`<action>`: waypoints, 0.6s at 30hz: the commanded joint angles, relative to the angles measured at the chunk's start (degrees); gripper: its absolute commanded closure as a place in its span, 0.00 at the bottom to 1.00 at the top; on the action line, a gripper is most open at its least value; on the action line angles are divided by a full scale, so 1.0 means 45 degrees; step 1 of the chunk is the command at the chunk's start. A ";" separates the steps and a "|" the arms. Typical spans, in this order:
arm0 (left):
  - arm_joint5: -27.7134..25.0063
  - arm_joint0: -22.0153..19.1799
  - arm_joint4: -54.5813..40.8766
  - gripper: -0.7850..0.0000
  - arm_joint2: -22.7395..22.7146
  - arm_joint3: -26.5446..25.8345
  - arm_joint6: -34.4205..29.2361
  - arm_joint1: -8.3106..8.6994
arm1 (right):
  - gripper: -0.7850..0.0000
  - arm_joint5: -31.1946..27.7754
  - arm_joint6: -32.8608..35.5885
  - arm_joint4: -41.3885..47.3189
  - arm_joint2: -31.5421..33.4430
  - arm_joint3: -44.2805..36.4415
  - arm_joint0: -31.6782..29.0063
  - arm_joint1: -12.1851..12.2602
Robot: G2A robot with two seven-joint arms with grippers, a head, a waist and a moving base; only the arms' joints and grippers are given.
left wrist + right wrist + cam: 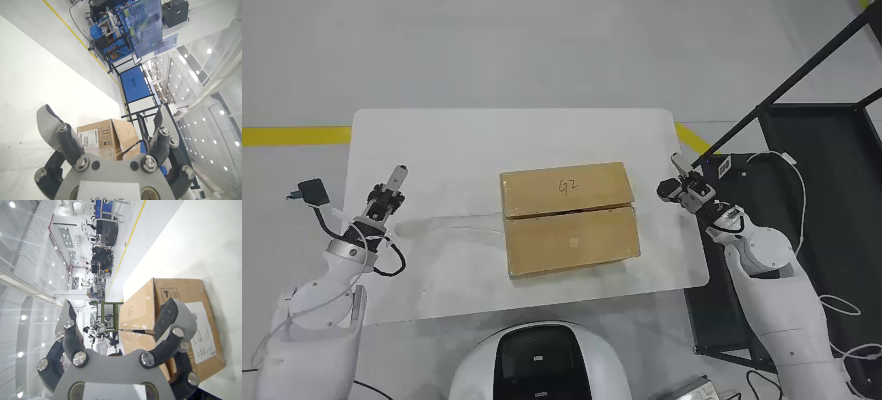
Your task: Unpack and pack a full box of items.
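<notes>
The box [568, 218] sits on the worktop [442, 150] between the two sets of fingers, ahead of each and well apart from both. Its top is closed. The left fingers [47, 121] and right fingers [166, 317] are spread wide and hold nothing. Judging by this, nothing is unpacked yet. Opening, emptying and repacking all remain.

The box [569, 218] bears a handwritten G2 [567, 185] on its top, on the flap farther from the robot. One end face of the box carries a white barcode label [88, 138] just beside this-way-up arrows [105, 131]. The opposite end carries a white printed label [202, 336] next to a handling pictogram [169, 294], its fine print too small to read.
</notes>
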 commanded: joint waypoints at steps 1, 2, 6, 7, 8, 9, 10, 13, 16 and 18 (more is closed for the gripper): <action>0.0000 0.0000 0.0000 0.00 0.0000 0.0000 0.0000 0.0000 | 0.00 0.0000 0.0000 0.0000 0.0000 0.0000 0.0000 0.0000; 0.0000 0.0000 0.0000 0.00 0.0000 0.0000 0.0000 0.0000 | 0.00 0.0000 0.0000 0.0000 0.0000 0.0000 0.0000 0.0000; 0.0000 0.0000 0.0000 0.00 0.0000 0.0000 0.0000 0.0000 | 0.00 0.0000 0.0000 0.0000 0.0000 0.0000 0.0000 0.0000; 0.0000 0.0000 0.0000 0.00 0.0000 0.0000 0.0000 0.0000 | 0.00 0.0000 0.0000 0.0000 0.0000 0.0000 0.0000 0.0000; 0.0000 0.0000 0.0000 0.00 0.0000 0.0000 0.0000 0.0000 | 0.00 0.0000 0.0000 0.0000 0.0000 0.0000 0.0000 0.0000; 0.0000 0.0000 0.0000 0.00 0.0000 0.0000 0.0000 0.0000 | 0.00 0.0000 0.0000 0.0000 0.0000 0.0000 0.0000 0.0000; 0.0000 0.0000 0.0000 0.00 0.0000 0.0000 0.0000 0.0000 | 0.00 0.0000 0.0000 0.0000 0.0000 0.0000 0.0000 0.0000; 0.0000 0.0000 0.0000 0.00 0.0000 0.0000 0.0000 0.0000 | 0.00 -0.0138 0.0674 0.0314 0.0008 -0.0325 -0.0065 0.0008; 0.0000 0.0000 0.0000 0.00 0.0000 0.0000 0.0000 0.0000 | 0.00 -0.0335 0.2057 0.0371 0.0130 -0.0198 0.0098 0.0080; 0.0000 0.0000 0.0000 0.00 0.0000 0.0000 0.0000 0.0000 | 0.00 -0.0694 0.3374 0.0410 0.0140 0.0229 0.0332 0.0140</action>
